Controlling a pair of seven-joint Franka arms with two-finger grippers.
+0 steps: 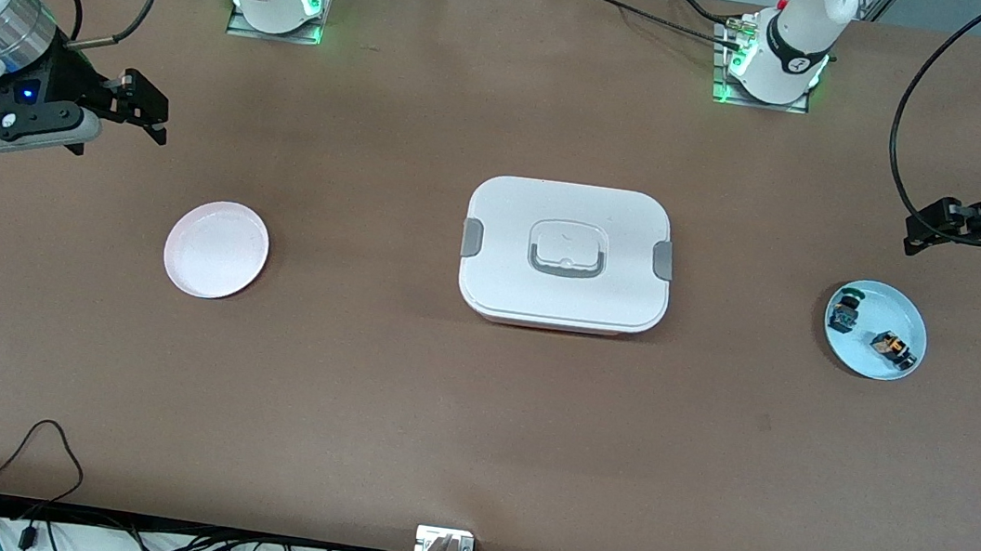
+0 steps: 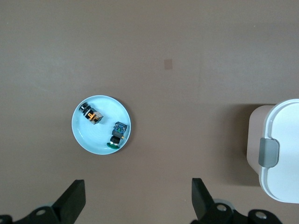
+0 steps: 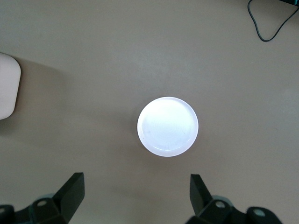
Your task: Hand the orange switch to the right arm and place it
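Note:
The orange switch (image 1: 894,347) lies on a light blue plate (image 1: 885,305) toward the left arm's end of the table, beside a black switch with green-blue parts (image 1: 845,310). In the left wrist view the orange switch (image 2: 92,114) and the green-blue switch (image 2: 117,135) lie on the plate (image 2: 88,136). My left gripper (image 1: 922,226) hangs open and empty in the air beside the blue plate; its fingers (image 2: 74,198) are wide apart. My right gripper (image 1: 151,107) is open and empty in the air near a pale pink plate (image 1: 216,248), which the right wrist view (image 3: 167,126) shows bare.
A white lidded box (image 1: 566,255) with grey side clips stands at the middle of the table, between the two plates. Its edge shows in the left wrist view (image 2: 280,154) and its corner in the right wrist view (image 3: 7,91). Cables lie along the table's front edge.

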